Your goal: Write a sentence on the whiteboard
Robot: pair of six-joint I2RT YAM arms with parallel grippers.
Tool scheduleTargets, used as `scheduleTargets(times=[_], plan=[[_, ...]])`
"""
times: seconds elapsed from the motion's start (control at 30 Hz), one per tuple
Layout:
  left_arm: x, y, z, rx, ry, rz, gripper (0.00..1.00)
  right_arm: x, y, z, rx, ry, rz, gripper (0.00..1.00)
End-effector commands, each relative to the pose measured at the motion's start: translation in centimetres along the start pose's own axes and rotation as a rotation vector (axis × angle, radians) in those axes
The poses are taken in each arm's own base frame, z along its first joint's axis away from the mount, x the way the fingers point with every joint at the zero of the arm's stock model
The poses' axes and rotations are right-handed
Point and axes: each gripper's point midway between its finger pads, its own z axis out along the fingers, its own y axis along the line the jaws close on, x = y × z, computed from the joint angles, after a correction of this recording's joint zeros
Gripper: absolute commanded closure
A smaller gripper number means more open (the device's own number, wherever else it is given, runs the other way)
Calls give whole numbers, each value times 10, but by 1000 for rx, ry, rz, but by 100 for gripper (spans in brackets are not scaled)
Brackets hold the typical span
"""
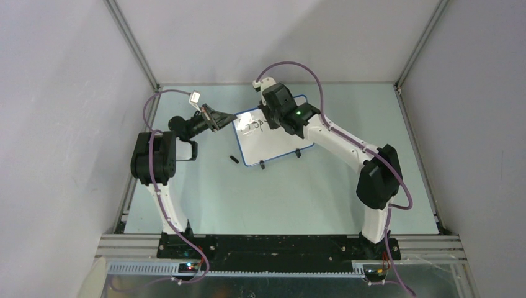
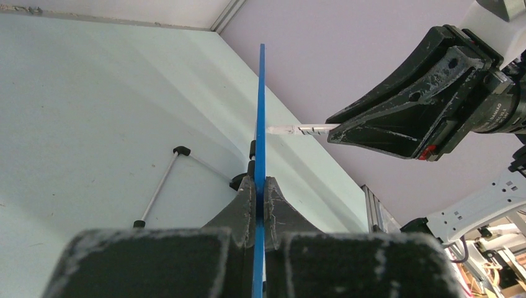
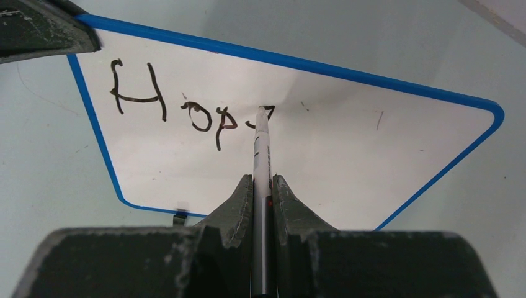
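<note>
Right pincer [image 3: 263, 185] pinches a marker pen [image 3: 262, 146] pointing straight ahead, tip on the whiteboard [image 3: 372, 143] just after "Hop", the sentence [image 3: 173, 105] unfinished. Left pincer [image 2: 260, 189], clamped on the board's left edge, sees it only edge-on. From above, its long axis crosses the worktop [image 1: 248, 198], right end farther back.
</note>
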Motion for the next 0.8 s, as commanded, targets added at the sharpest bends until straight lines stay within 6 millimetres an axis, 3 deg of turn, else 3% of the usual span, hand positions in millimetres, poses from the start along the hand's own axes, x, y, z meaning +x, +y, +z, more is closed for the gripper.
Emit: scheduleTargets(times=[0.0, 0.33, 0.57, 0.77], plan=[[-6, -11, 3, 49, 8, 65, 100, -8, 10, 2, -15, -15, -11, 100], [-5, -11, 3, 48, 8, 62, 100, 6, 15, 2, -24, 20, -28, 100], [-5, -11, 3, 49, 9, 61, 100, 23, 9, 2, -5, 53, -29, 100], [-5, -11, 3, 48, 8, 62, 100, 26, 2, 0, 9, 54, -17, 100]])
